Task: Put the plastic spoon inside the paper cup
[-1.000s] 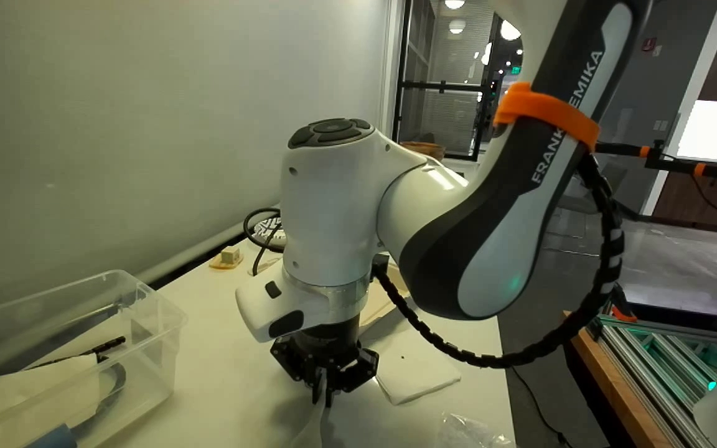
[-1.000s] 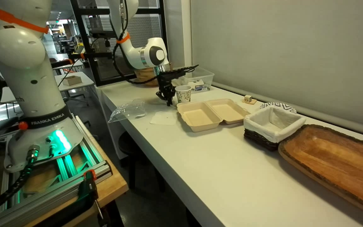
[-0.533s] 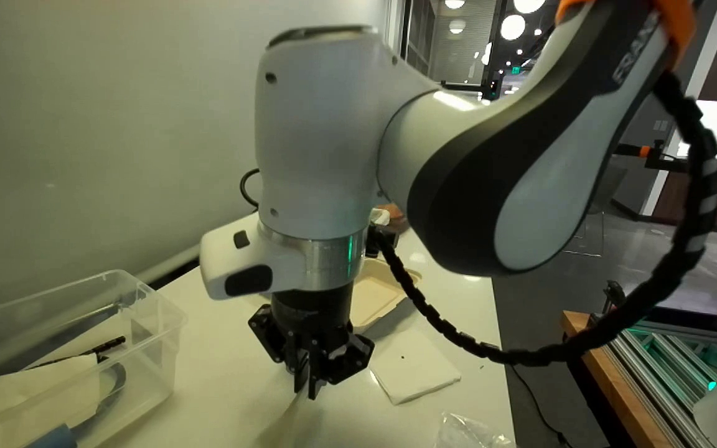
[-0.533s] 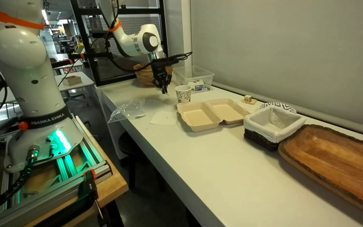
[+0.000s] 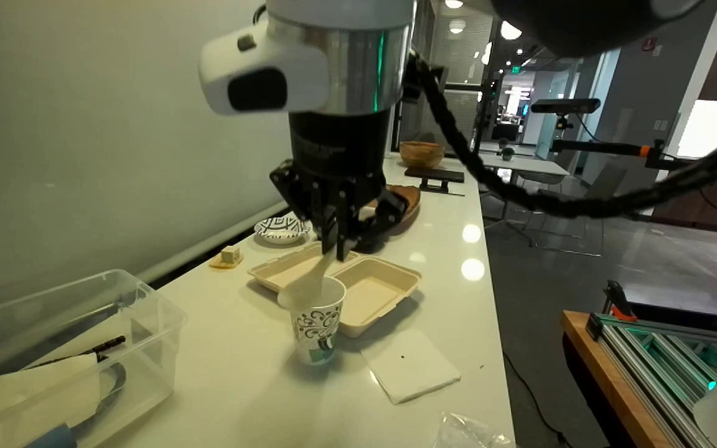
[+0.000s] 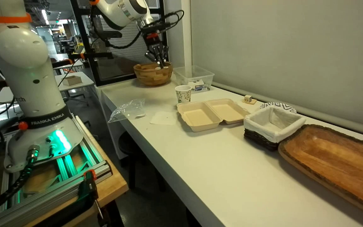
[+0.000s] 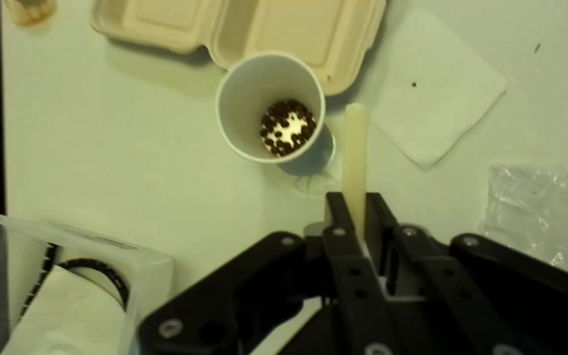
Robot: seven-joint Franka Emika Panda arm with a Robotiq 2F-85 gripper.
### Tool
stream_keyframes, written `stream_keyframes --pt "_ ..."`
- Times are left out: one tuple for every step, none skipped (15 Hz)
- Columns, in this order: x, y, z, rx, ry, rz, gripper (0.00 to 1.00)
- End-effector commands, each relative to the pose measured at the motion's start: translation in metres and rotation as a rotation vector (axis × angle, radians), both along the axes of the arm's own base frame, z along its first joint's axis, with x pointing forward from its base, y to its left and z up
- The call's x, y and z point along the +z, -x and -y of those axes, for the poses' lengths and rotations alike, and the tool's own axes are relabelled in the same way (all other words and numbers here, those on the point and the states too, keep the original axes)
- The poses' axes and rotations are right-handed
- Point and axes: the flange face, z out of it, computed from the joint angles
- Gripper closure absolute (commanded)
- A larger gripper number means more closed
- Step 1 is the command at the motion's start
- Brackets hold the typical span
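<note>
One plastic spoon (image 7: 355,148) is pinched by one gripper (image 7: 354,199). Upper centre in the wrist view, one paper cup (image 7: 257,91) is seen.

Black on the gripper (image 7: 355,195), pale cream on the plastic spoon (image 7: 355,148). White on the paper cup (image 5: 317,323), with dark scrolling curls and a green patch low down; dark brown on the round bits (image 7: 280,109) inside. Beige on the food tray (image 6: 200,115), white on the napkin (image 7: 437,108), black-and-white geometric on the plate (image 5: 281,229). Orange-brown with a dark edge on the wooden tray (image 6: 342,157), grey on the wall (image 6: 279,60).
</note>
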Motion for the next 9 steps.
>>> stream_keyframes --pt "0.036 -0.01 0.024 -0.004 0.151 0.062 0.97" --pt "0.038 -0.016 0.035 -0.006 0.183 0.07 0.97" --pt "0.038 -0.021 0.044 -0.002 0.21 0.08 0.97" --pt "0.034 -0.026 0.053 -0.002 0.225 0.087 0.97" --pt "0.027 -0.03 0.064 -0.008 0.246 0.085 0.97" --pt "0.019 -0.032 0.073 -0.014 0.264 0.079 0.97" --pt "0.007 -0.033 0.081 -0.02 0.279 0.064 0.97" --pt "-0.003 -0.034 0.088 -0.026 0.296 0.049 0.97" --pt "-0.015 -0.034 0.093 -0.031 0.303 0.029 0.97"
